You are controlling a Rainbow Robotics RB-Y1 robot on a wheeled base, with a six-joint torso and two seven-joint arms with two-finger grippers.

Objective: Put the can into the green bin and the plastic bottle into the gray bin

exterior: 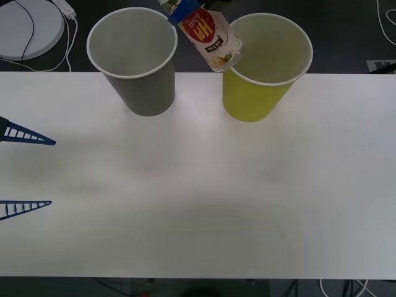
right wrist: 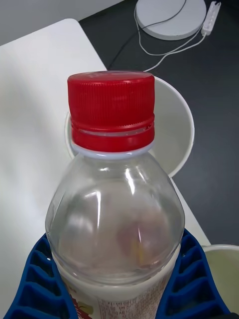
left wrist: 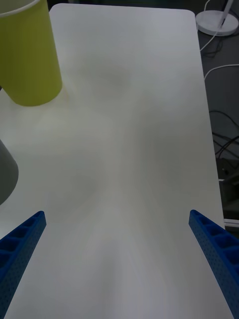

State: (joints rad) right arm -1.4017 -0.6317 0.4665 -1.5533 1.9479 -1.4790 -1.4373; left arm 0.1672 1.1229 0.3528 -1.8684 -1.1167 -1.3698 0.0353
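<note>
Your right tool [right wrist: 119, 294] squeezes the plastic bottle [exterior: 209, 38], held tilted at the frame's top between the gray bin [exterior: 133, 59] and green bin [exterior: 266, 68]. Your left tool [exterior: 28, 173] waits wide open, holding nothing, at the left edge.

Open tabletop [exterior: 198, 204] in front — gray bin [exterior: 139, 68] and green bin [exterior: 260, 80] blocking the back.

I see the plastic bottle [exterior: 209, 36] cut off at the front view's top edge, cap end hidden | right end effector [exterior: 180, 11] mostly out of frame there | left end effector [exterior: 28, 172]: fingertips alone at left edge | gray bin [left wrist: 6, 169] clipped at left wrist view's left edge.
</note>
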